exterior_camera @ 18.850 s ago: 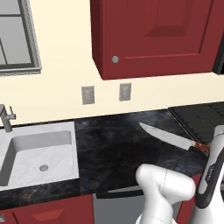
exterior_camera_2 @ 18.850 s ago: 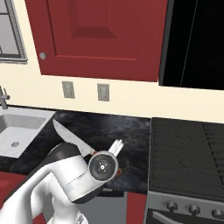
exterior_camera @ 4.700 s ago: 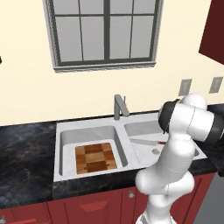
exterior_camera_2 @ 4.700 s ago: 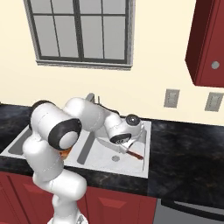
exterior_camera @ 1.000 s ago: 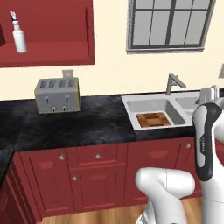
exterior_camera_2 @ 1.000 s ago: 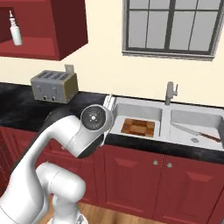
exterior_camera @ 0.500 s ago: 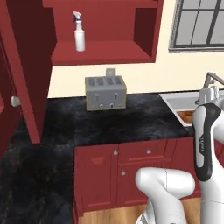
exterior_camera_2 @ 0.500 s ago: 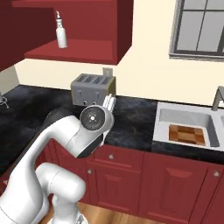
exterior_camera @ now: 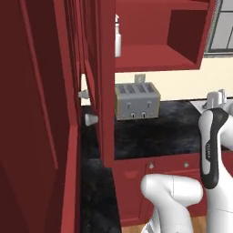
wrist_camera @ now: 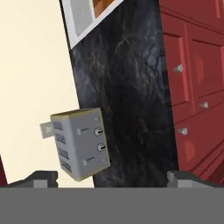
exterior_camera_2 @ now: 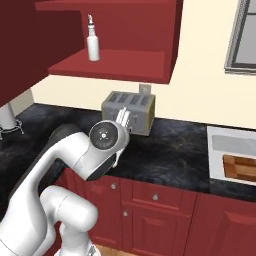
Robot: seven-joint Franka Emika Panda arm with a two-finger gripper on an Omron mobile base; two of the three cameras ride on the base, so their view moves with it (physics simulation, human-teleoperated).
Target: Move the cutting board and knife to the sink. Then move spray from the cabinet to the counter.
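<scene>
Black marbled tabletop runs under red open-shelf cabinet, toaster at wall. Cutting board already in sink, 3 o'clock. Spray upright on shelf, 11 o'clock, right base view. Jaws wide apart, empty. Next, prob: raise hand, approach bottle body level, w/o clipping shelf edge.

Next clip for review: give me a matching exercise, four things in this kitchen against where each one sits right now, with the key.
Things
1. spray
2. toaster
3. cutting board
4. gripper

Places or states
A. lying in the sink basin
B. on the black counter, against the wall
C. jaws wide apart, holding nothing
D. upright on the open cabinet shelf

Pairs: 1-D, 2-B, 3-A, 4-C
</scene>
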